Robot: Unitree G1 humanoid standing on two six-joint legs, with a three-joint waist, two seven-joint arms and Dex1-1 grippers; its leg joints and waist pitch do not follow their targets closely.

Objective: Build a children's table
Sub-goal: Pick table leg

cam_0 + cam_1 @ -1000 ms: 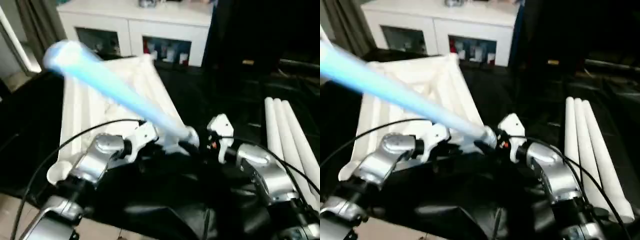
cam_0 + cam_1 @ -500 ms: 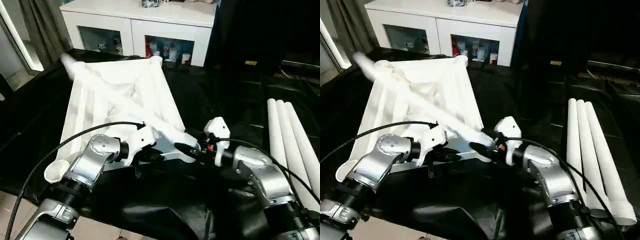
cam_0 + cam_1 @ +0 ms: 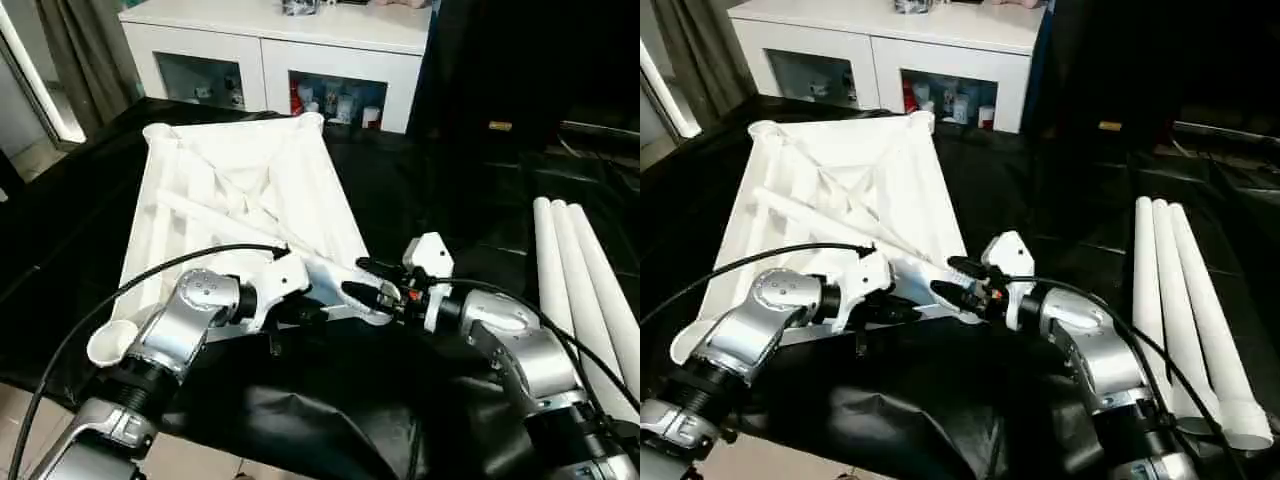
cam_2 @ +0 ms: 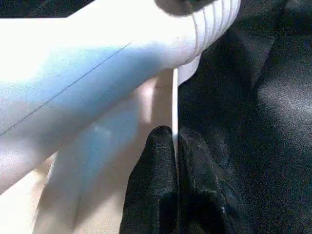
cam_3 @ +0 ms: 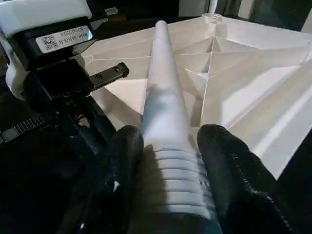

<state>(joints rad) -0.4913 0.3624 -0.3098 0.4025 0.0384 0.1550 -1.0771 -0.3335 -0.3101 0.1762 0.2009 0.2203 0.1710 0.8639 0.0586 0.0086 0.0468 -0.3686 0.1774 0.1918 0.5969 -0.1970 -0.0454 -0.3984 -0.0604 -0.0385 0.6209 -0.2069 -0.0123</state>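
Right gripper (image 5: 165, 146) clamped on the ribbed end of a leg (image 3: 240, 232) lying across the upturned table top (image 3: 300, 175), left gripper (image 4: 174, 161) pinched on its rim; probably light, stiff, slippery plastic, best held by ribs.

From my seat, the table top (image 3: 240, 200) lies upside down in the left centre of the frame, on the cloth-covered surface (image 3: 440, 200). One leg (image 3: 250, 235) lies diagonally across it, from upper left to lower centre. My right gripper (image 3: 368, 282) clamps that leg's lower end at centre frame; my left gripper (image 3: 300, 312) pinches the top's near edge just beside it. Three more legs (image 3: 585, 290) lie side by side at the right edge. A cabinet (image 3: 280, 60) stands behind, along the frame's upper part.
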